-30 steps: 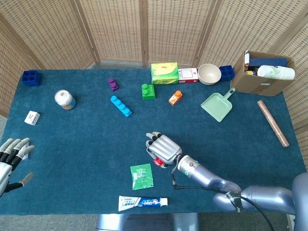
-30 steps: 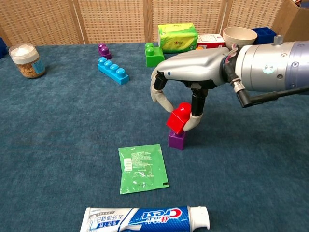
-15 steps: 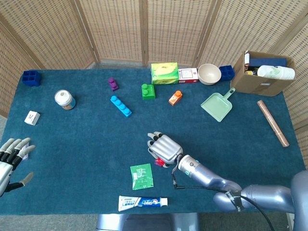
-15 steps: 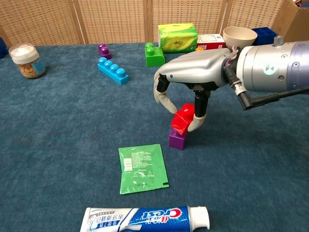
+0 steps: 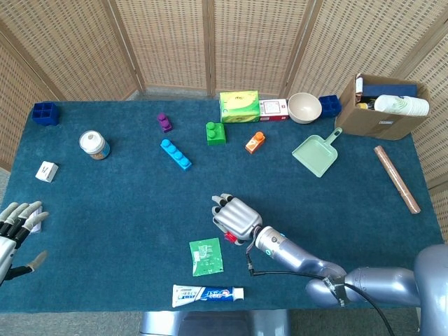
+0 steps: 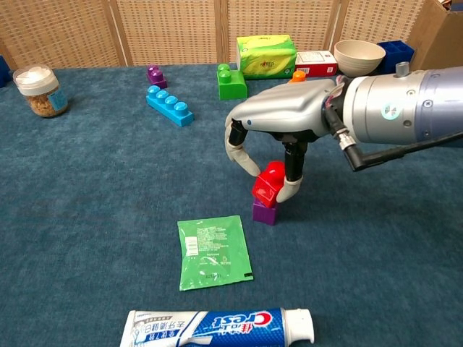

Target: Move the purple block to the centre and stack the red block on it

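Red plastic block (image 6: pixel 270 182) is pinched in my right hand (image 6: pixel 271 148), tilted and resting on the small purple plastic block (image 6: pixel 265 211), which sits on the blue-carpeted bench (image 6: pixel 87 202) near its centre, just beyond a green foil sachet (image 6: pixel 214 251). The red block lies directly over the purple one but skewed, so I judge that seating turns on levelling it straight down. From the head view my right hand (image 5: pixel 234 220) covers the purple block but leaves the red one showing; stud alignment cannot be confirmed. My left hand (image 5: pixel 15 231) hangs at the bench's edge, well apart, fingers spread, holding nothing, partly cut off.
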Motion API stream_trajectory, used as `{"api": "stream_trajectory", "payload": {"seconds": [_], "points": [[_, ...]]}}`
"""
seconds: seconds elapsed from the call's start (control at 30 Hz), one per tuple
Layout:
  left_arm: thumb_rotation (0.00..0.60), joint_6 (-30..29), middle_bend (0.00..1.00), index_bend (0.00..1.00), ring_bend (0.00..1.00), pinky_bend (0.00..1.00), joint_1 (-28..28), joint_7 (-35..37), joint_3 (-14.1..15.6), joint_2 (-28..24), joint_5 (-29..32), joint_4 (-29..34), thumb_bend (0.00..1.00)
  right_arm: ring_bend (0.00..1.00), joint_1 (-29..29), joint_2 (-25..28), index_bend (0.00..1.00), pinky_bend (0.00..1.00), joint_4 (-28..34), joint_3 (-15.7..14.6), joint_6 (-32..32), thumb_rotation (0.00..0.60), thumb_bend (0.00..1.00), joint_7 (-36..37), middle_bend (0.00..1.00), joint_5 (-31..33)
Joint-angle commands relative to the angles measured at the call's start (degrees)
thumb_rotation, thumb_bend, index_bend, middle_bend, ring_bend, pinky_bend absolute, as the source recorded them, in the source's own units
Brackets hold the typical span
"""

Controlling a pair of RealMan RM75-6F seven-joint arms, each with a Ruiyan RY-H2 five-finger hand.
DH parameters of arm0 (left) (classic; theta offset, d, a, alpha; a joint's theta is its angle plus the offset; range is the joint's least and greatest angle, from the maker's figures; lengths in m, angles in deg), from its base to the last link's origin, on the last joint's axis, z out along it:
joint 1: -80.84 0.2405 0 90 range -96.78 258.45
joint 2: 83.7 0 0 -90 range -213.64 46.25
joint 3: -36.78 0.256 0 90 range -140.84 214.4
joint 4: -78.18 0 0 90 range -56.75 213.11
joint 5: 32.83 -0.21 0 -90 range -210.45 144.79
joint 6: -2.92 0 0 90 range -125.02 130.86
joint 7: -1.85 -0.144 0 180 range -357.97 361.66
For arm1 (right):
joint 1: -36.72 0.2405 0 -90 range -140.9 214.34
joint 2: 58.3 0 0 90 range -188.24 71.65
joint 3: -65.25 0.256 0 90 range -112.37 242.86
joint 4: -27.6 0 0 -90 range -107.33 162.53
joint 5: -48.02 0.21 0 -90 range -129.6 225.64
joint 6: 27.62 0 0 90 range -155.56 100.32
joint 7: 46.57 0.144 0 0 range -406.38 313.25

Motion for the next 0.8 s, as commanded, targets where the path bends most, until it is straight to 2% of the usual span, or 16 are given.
{"api": "stream_trajectory", "payload": {"seconds": [0.03,0.47,0.8], "points": [[0.6,0.0,0.02,0.15,0.0,0.0,0.0,0.2,0.0,0.1,0.0,-0.2,0.34,0.1,0.3,-0.2,0.62,0.17,-0.2,-0.2,0.1,0.6,0.03,-0.4,0.31,0.5],[0.6,-0.2,0.02,0.15,0.0,0.0,0.3,1.0,0.0,0.3,0.1,-1.0,0.34,0.1,1.6,-0.8,0.58,0.16,-0.7,-1.2,1.0,0.6,0.03,-2.9,0.31,3.7],[0.6,-0.3,0.02,0.16,0.0,0.0,0.3,1.2,-0.1,0.3,0.1,-1.0,0.34,0.09,1.7,-0.1,0.42,0.16,0.2,-1.8,2.3,0.6,0.03,-3.8,0.28,5.0]]}}
